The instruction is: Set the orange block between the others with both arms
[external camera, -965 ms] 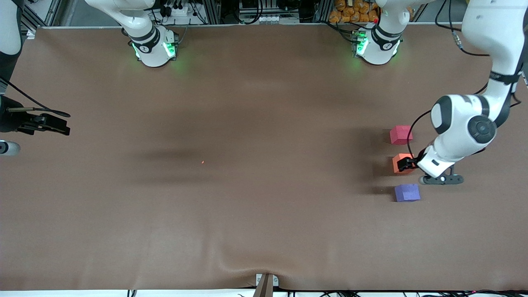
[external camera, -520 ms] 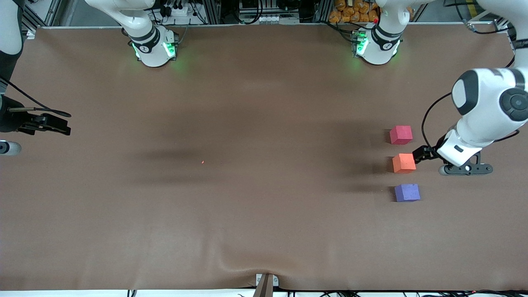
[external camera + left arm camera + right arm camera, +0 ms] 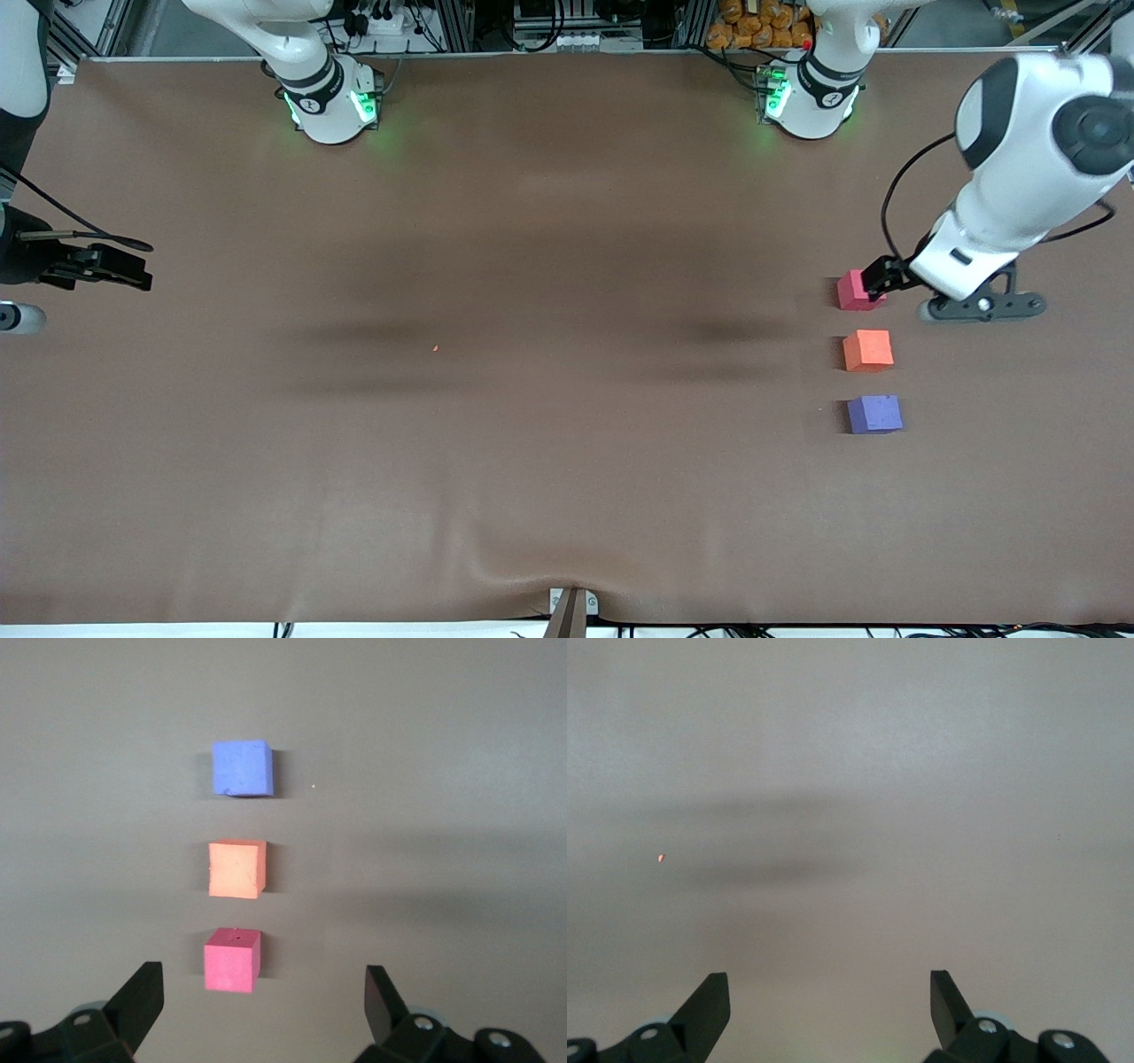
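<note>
Orange block [image 3: 867, 349] sits on the brown table [image 3: 532, 399] toward the left arm's end, in line between the pinkish-red block [image 3: 852, 290] and the purple block [image 3: 874, 414]. It touches neither; the gaps on its two sides look about even. The red block is farther from the front camera, the purple one nearer.

Left gripper [image 3: 880, 277] hangs over the red block, fingers spread wide, holding nothing. The left wrist view shows all three blocks in a row under its open jaws.

Right gripper [image 3: 106, 268] waits over the table edge at the right arm's end, jaws wide apart and empty. Its wrist view shows only bare table and a tiny orange speck [image 3: 661, 858].

Judgement: the placing step looks done and the block is released. What remains appears to be clearing the left arm. The next move calls for lifting away without clipping the red block, which lies directly under the fingers.

No brands, labels or readable writing on the blocks or table.
</note>
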`<state>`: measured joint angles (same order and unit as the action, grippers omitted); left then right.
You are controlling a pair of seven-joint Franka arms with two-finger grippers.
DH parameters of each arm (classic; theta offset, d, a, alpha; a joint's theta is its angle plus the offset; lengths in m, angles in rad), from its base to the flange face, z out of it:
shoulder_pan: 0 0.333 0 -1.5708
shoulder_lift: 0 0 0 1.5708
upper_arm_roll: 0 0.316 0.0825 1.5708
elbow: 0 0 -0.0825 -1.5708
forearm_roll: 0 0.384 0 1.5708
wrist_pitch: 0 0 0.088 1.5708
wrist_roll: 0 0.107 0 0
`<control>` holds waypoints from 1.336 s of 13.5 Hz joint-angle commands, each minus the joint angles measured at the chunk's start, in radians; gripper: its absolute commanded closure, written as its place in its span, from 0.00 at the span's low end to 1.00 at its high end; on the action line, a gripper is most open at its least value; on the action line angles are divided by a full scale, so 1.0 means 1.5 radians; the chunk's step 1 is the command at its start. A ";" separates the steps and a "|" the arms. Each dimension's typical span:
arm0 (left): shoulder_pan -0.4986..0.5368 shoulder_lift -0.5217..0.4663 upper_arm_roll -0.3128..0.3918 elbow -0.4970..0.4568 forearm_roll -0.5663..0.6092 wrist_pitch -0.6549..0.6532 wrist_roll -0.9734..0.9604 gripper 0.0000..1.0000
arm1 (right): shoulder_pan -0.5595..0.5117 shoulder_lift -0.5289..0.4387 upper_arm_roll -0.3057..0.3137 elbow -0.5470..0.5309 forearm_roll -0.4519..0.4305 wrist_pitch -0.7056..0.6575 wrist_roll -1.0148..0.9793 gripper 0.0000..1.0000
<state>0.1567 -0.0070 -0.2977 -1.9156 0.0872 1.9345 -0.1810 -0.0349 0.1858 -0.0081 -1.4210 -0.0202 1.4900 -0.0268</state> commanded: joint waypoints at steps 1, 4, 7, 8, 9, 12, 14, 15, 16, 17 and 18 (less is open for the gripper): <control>0.008 0.020 -0.002 0.113 0.004 -0.077 0.008 0.00 | -0.004 -0.006 0.004 -0.001 -0.003 -0.003 0.008 0.00; 0.000 0.049 -0.002 0.228 0.006 -0.158 0.007 0.00 | -0.005 -0.006 0.004 -0.002 -0.003 -0.003 0.007 0.00; 0.004 0.035 -0.002 0.243 0.004 -0.202 0.069 0.00 | -0.004 -0.006 0.004 -0.002 -0.003 -0.003 0.008 0.00; 0.003 0.030 0.000 0.245 0.003 -0.215 0.079 0.00 | -0.004 -0.006 0.004 -0.002 -0.003 -0.003 0.008 0.00; -0.006 0.022 0.005 0.245 0.002 -0.229 0.080 0.00 | -0.004 -0.006 0.004 -0.002 -0.003 -0.003 0.008 0.00; -0.121 0.023 0.120 0.278 -0.001 -0.274 0.079 0.00 | -0.006 -0.006 0.005 -0.001 -0.002 -0.004 0.007 0.00; -0.133 0.025 0.150 0.305 -0.036 -0.317 0.079 0.00 | -0.007 -0.015 0.004 0.007 -0.002 -0.063 0.008 0.00; -0.130 0.026 0.150 0.308 -0.038 -0.323 0.078 0.00 | -0.009 -0.017 0.004 0.023 -0.002 -0.090 0.009 0.00; -0.128 0.026 0.149 0.307 -0.038 -0.323 0.078 0.00 | -0.010 -0.018 0.003 0.036 -0.002 -0.097 0.010 0.00; -0.125 0.025 0.147 0.307 -0.040 -0.323 0.079 0.00 | -0.010 -0.020 0.002 0.039 -0.002 -0.097 0.010 0.00; -0.125 0.024 0.144 0.308 -0.039 -0.324 0.078 0.00 | -0.010 -0.030 0.001 0.039 -0.002 -0.102 0.010 0.00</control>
<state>-0.0317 0.0281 -0.0781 -1.4749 0.0441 1.4710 -0.0775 -0.0379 0.1715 -0.0133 -1.3706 -0.0202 1.3593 -0.0263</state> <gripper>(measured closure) 0.000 0.000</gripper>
